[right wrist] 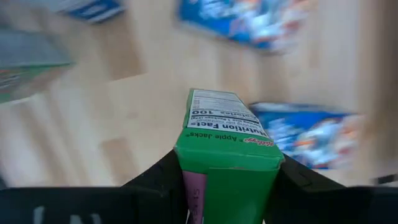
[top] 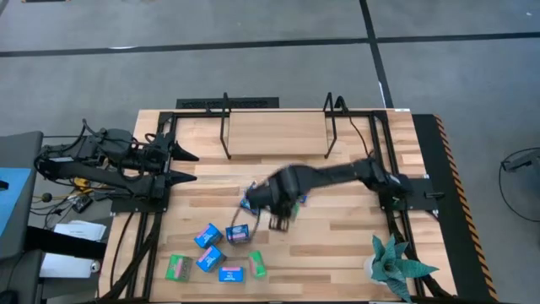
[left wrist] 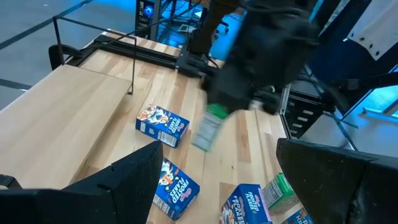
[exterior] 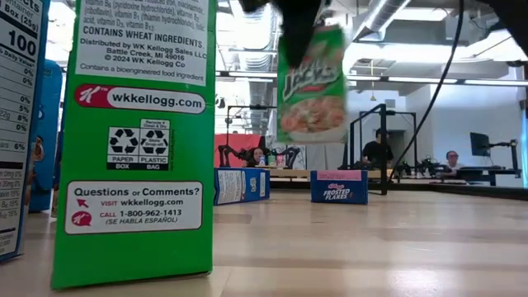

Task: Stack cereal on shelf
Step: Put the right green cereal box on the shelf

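Your right tool (right wrist: 227, 186) is clamped on a green cereal box (right wrist: 227, 149), held clear above the middle of the worktop (top: 337, 245). Your left tool (top: 187, 165) waits at the left edge, fingers apart and empty. Most of the other boxes (top: 215, 253) lie scattered near the front left. The shelf (top: 278, 135) stands at the far side.
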